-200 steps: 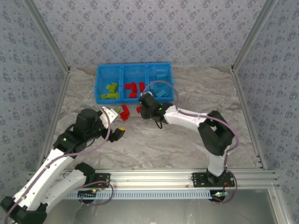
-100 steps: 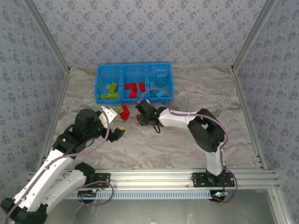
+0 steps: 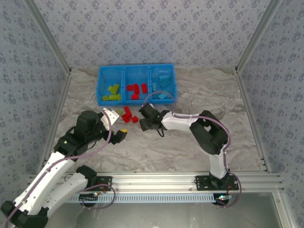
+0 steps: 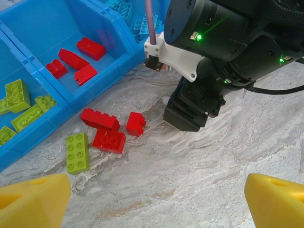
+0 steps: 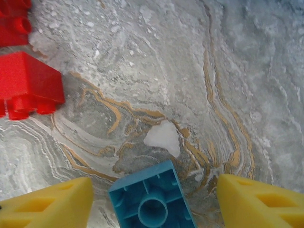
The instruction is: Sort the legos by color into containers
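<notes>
The sorting is looking mostly done, though not finished. The bin [image 3: 137, 67] is standing at the far side of the table [image 3: 190, 142]. Its three compartments are each holding one colour: green bricks [image 3: 113, 92] on the left, red bricks [image 3: 135, 89] in the middle, light blue bricks [image 3: 162, 86] on the right.

Just in front of the bin, five pieces are lying loose on the table, as far as can be seen. These are a green one [image 4: 77, 152], three red ones [image 4: 109, 141] bunched beside it, and a blue one [image 5: 149, 204] lying upside down near the reds.

The right tool [image 5: 154, 187] is hanging low over the blue one, its fingers standing apart on either side and not gripping it. The left tool [image 4: 157, 190] is waiting wide open and holding nothing, facing the loose cluster.

What is remaining, then, is carrying those five to their compartments. The blue one is looking like the next to go.
</notes>
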You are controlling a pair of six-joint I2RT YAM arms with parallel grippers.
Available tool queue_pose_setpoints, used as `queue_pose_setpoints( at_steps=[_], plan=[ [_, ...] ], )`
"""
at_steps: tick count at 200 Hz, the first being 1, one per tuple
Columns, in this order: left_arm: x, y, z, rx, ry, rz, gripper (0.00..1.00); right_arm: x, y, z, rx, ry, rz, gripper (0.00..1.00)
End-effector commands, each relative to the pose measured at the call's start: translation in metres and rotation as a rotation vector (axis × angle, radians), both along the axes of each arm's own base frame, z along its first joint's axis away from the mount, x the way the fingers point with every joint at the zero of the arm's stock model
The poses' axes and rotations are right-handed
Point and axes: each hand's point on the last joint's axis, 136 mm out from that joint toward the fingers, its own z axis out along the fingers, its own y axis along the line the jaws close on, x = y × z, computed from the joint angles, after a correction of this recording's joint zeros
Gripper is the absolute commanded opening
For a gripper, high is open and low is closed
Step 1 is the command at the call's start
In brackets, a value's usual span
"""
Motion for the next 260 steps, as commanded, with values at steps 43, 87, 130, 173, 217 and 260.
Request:
queue_pose_setpoints(
  at_steps=[43, 87, 130, 173, 217, 260],
  plan=[
    [0.0, -0.001, -0.004, -0.001, 0.009, -0.012, 0.95, -0.003, -0.004, -0.01, -0.009, 0.019, 0.005, 0.48],
    [-0.002, -0.008, 0.008, -0.078, 0.027, -0.007, 0.95, -0.01, -0.014, 0.017, 0.015, -0.035, -0.018, 0.3],
    [0.01, -0.014, 0.032, -0.341, 0.123, 0.151, 0.96, 0.004, -0.047, 0.094, 0.054, -0.202, -0.095, 0.3],
    [0.038, 0.011, 0.001, -0.49, 0.289, 0.543, 0.96, 0.079, -0.084, 0.129, 0.043, -0.293, -0.204, 0.3],
    [0.044, 0.027, -0.037, -0.529, 0.434, 0.804, 0.95, 0.147, -0.088, 0.116, 0.037, -0.274, -0.247, 0.32],
    [0.046, 0.027, -0.055, -0.535, 0.498, 0.879, 0.94, 0.172, -0.08, 0.114, 0.082, -0.251, -0.25, 0.54]
  ],
)
